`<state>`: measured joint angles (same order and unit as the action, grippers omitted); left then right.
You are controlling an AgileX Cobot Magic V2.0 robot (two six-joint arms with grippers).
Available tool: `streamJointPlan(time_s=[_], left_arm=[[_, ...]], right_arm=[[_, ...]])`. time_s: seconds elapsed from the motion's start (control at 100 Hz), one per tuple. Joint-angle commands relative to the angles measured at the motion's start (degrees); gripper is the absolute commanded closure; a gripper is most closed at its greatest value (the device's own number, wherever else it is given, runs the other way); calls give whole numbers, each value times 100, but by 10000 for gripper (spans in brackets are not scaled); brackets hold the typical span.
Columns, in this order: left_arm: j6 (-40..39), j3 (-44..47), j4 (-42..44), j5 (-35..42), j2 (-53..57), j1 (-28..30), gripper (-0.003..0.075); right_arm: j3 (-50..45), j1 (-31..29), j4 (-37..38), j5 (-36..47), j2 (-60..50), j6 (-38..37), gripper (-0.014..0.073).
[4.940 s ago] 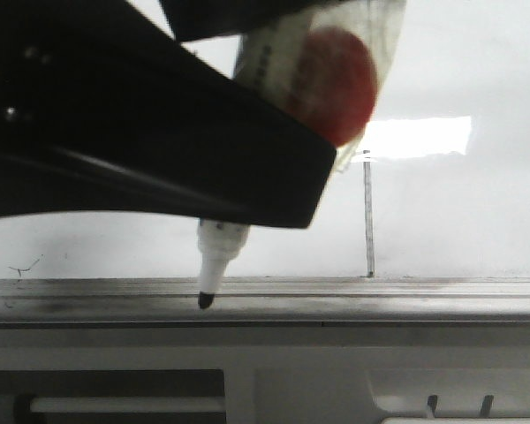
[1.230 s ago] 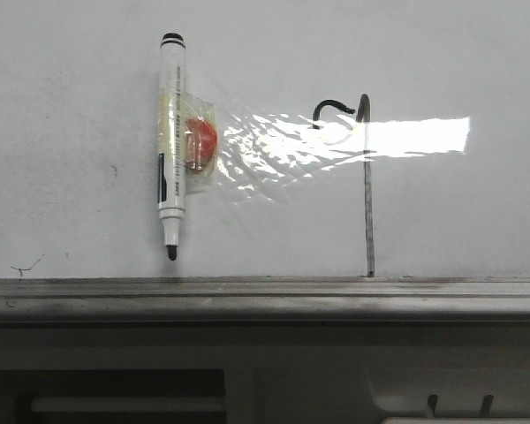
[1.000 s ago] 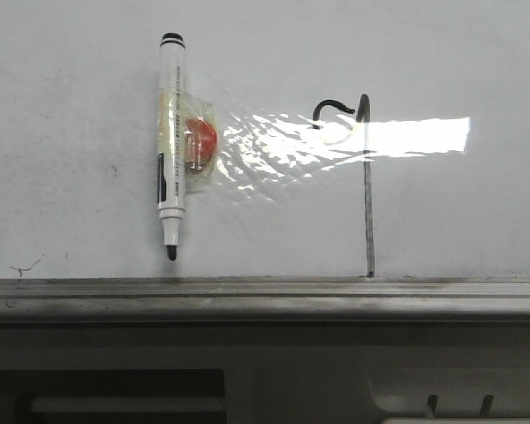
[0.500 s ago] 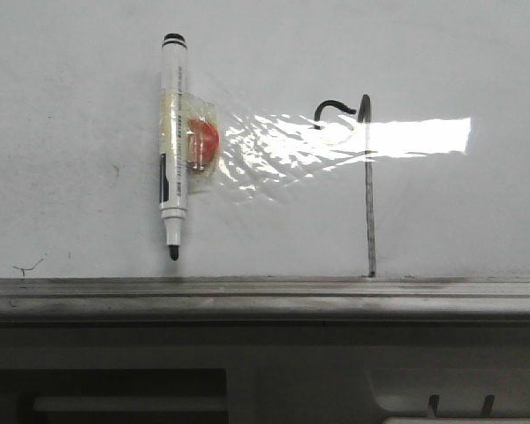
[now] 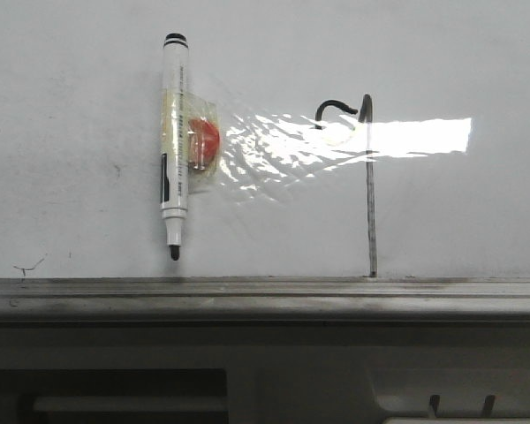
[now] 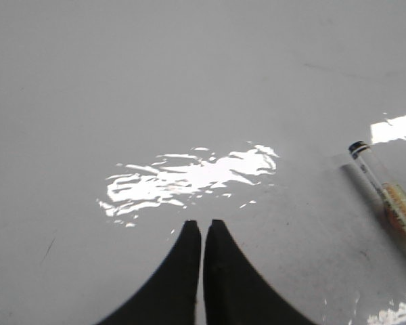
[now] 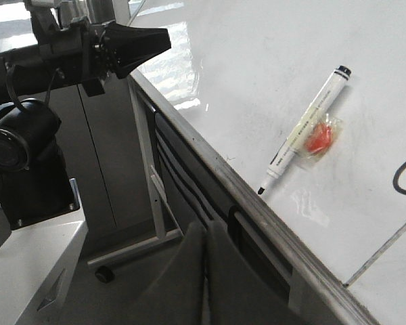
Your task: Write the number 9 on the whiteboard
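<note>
The number 9 [image 5: 368, 177] is a thin dark stroke on the whiteboard [image 5: 71, 106]: a small curled hook joined to a long straight stem that runs down to the grey ledge [image 5: 265, 296]. Part of it shows in the right wrist view [image 7: 404, 177]. The white marker pen [image 5: 175, 146] with its red taped blob rests on the board left of the 9, untouched. My left gripper [image 6: 202, 224] is shut and empty over the bare board, with the pen [image 6: 386, 200] off to its side. My right gripper [image 7: 205, 227] is shut and empty, off the board beyond the ledge [image 7: 257, 210].
A wrinkled glare patch [image 5: 283, 146] lies between the pen and the 9. The left arm's gripper [image 7: 166, 39] hangs over the board's far corner in the right wrist view. A metal stand leg with a caster [image 7: 105, 273] and a white surface [image 7: 27, 271] lie below the board's edge.
About ten seconds ago a gripper held the marker close to the front camera. Now the marker rests alone on the board and no gripper shows there. Over the last second nothing visibly moves.
</note>
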<state>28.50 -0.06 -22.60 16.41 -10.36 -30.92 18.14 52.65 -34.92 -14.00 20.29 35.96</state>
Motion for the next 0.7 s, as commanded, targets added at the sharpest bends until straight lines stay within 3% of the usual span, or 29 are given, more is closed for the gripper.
streamJointPlan(time_s=[0.0, 0.05, 0.19, 0.43, 0.69], left_arm=[[-1340, 155, 1075, -390, 24, 624, 738], [-1857, 155, 1289, -725, 43, 911, 738], [-2337, 166, 1792, -1566, 363, 1427, 738], [-3096, 166, 1821, -2999, 1137, 1903, 738], [-3111, 166, 1832, -3328, 1219, 1963, 738]], right_arm=[[164, -27, -2, 329, 36, 55, 659], [164, -27, -2, 329, 36, 55, 659], [164, -27, -2, 329, 36, 55, 659], [164, -27, -2, 329, 36, 55, 659], [164, -27, -2, 329, 36, 55, 659]])
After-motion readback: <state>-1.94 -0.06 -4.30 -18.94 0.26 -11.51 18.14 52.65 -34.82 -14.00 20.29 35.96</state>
